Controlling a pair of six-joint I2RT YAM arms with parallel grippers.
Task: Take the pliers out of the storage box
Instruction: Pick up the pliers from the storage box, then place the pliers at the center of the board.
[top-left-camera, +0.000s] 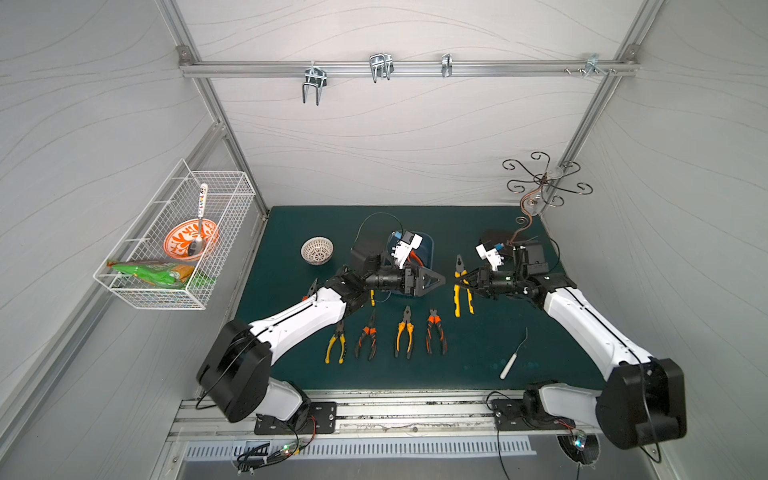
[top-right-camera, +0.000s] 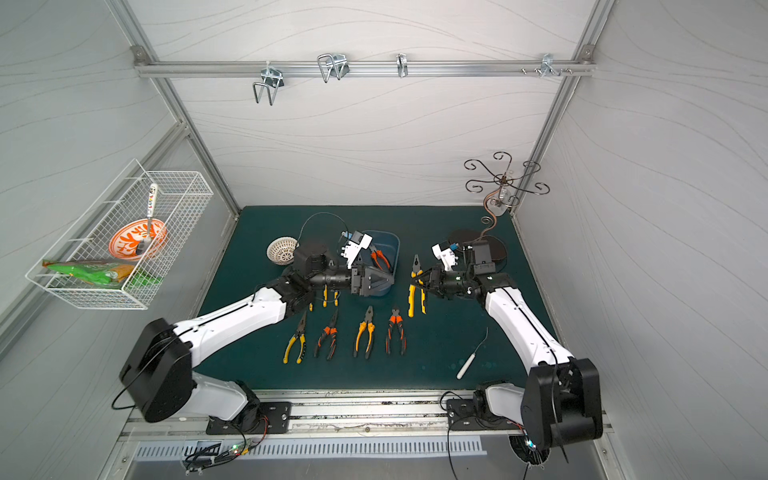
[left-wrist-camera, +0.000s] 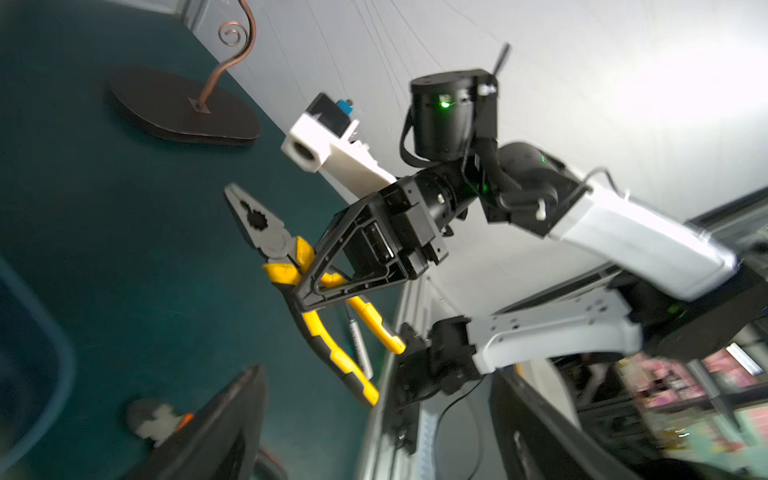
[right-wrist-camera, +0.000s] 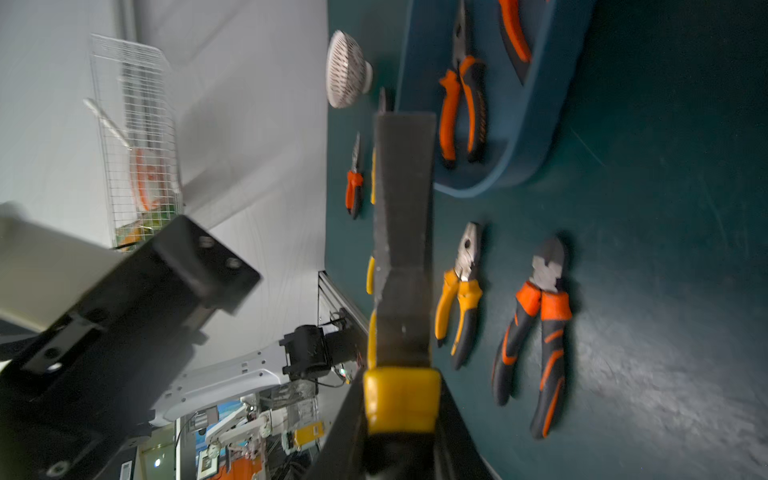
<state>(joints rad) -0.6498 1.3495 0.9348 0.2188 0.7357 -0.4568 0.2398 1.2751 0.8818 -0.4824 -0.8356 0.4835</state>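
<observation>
2 orange-handled pliers (right-wrist-camera: 462, 104) lie in the storage box (top-right-camera: 394, 245), mid-table toward the back edge. Just beside it, the right gripper (left-wrist-camera: 301, 291) clamps yellow pliers (left-wrist-camera: 266, 232); the left gripper (top-left-camera: 435, 279) gapes wide. Likely next: set these down, then fetch another.

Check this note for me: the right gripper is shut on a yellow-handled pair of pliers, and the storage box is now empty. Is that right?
Not quite. The storage box is not empty: the right wrist view shows orange-handled pliers lying in it. The rest holds: the right gripper is shut on the yellow-handled pliers.
</observation>
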